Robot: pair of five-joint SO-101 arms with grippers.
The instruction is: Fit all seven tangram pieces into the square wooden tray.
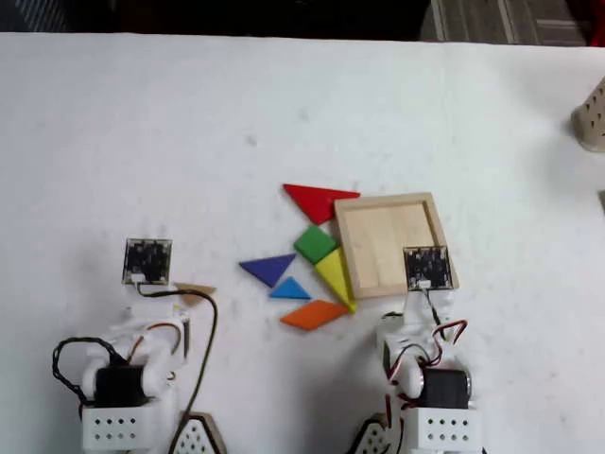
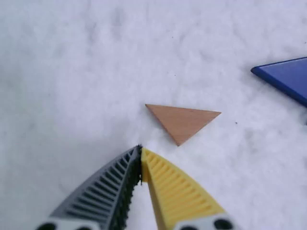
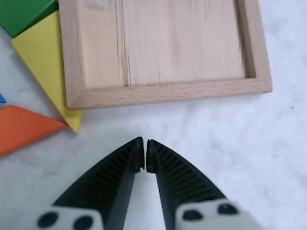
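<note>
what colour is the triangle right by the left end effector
Light brown, like bare wood; the triangle shows best in the left wrist view.

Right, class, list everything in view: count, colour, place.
Tray: one, pale wood, right of centre.
Red triangle: one, red, tray's far-left corner.
Square: one, green, beside tray's left edge.
Yellow triangle: one, yellow, along tray's left edge.
Dark blue triangle: one, dark blue, left of square.
Light blue triangle: one, light blue, beside parallelogram.
Parallelogram: one, orange, cluster's near end.
Tan triangle: one, tan, by left gripper.
Perforated object: one, beige, far right.
Left gripper: one, grey-and-yellow, shut.
Right gripper: one, black, shut.
</note>
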